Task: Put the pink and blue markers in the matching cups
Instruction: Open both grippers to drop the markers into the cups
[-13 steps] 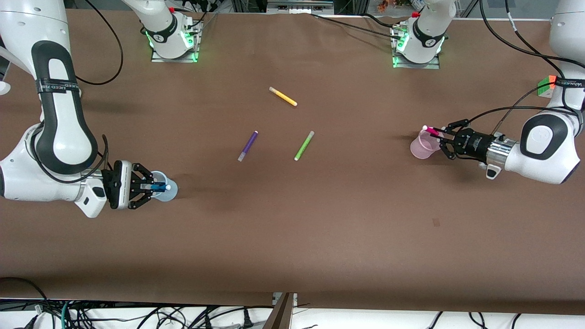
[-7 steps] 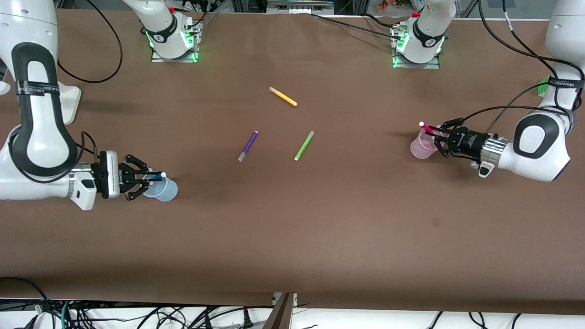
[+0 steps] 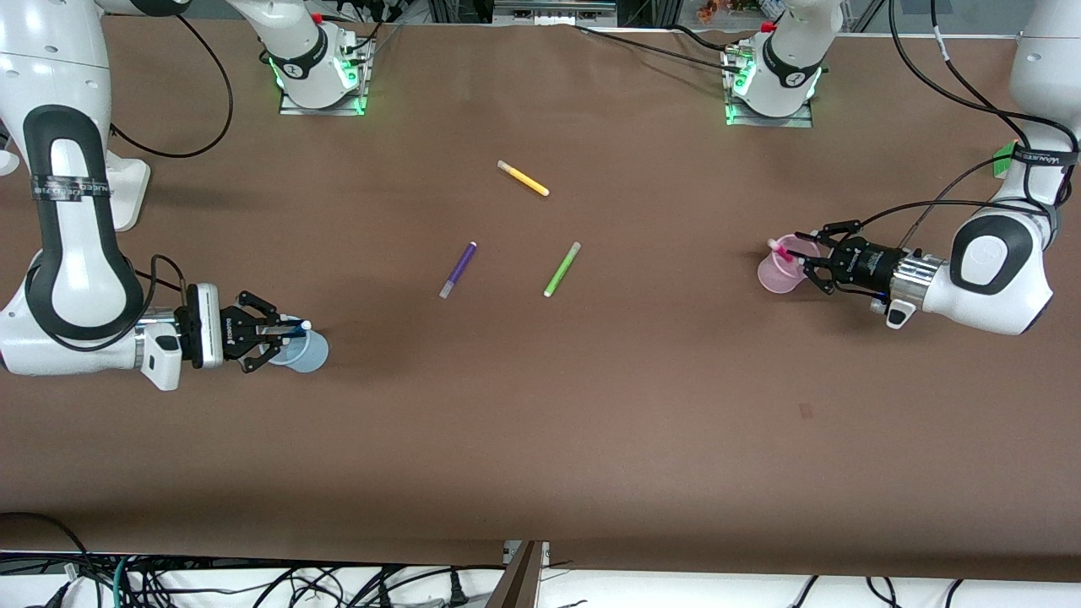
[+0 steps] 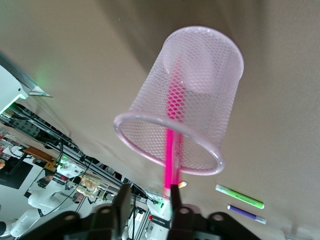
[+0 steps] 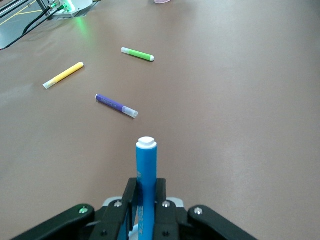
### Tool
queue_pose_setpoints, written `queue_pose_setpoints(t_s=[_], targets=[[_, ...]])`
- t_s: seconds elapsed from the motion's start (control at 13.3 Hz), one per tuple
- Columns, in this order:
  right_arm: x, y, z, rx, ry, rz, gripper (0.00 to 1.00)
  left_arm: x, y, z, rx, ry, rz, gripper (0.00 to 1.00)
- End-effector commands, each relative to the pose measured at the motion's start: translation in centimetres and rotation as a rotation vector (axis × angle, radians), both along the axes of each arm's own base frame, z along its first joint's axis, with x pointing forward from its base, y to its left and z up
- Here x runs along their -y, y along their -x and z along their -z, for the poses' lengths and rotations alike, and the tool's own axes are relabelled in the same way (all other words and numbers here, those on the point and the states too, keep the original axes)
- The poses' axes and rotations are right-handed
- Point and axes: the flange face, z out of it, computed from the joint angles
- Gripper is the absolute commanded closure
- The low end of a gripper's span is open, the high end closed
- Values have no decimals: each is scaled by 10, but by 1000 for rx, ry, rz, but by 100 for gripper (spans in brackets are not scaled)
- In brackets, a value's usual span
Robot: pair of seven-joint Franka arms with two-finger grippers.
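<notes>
Both markers have dipped lower: our left pincer (image 3: 798, 253) has freed the pink marker (image 4: 172, 130) inside the pink cup (image 3: 773, 274), jaws apart; our right pincer (image 3: 283, 331) clamps the blue marker (image 5: 146, 175) over the blue cup (image 3: 308, 353).

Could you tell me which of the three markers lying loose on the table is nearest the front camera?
The lime-green marker: its lower tip reaches slightly lower in the front view than the purple marker beside it; the yellow marker lies well farther away.

White arms, black pincers, black cables

brown table (image 3: 540, 439), pens (image 3: 459, 269), cups (image 3: 775, 274)
</notes>
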Motion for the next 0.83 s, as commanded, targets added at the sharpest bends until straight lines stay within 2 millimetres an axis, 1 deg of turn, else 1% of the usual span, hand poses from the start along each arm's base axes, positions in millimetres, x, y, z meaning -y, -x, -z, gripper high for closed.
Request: queue_pose_setpoints(t_s=[0.0,0.08,0.15,0.23,0.3,0.38,0.45,0.53,0.6,0.68,0.75], targets=[[6,0,-1,0,-37,21,87,-2,-1,-3,24,28,-16,0],[6,0,-3,-5,-39,28,1,-2,-2,-7,26,27,-14,0],[5,-2,-9,-29,-38,63,0,-1,-5,-20,25,20,-11,0],[6,-3,-14,-89,-3,121,0,-2,-11,-43,30,24,3,0],[6,-6,-30,-141,27,192,0,-4,-19,-67,20,15,-3,0],[6,-8,-37,-198,57,256,0,-6,-28,-97,26,18,-15,0],[8,-9,-39,-252,82,310,0,-6,-35,-130,38,15,-21,0],[8,-10,-42,-313,106,373,0,-2,-45,-163,56,-12,-19,0],[6,-10,-50,-364,140,429,0,9,-52,-195,88,-33,-13,0],[5,-11,-55,-419,189,489,0,20,-59,-218,111,-55,-21,0],[8,-15,-64,-453,251,548,0,32,-64,-242,147,-74,-15,0]])
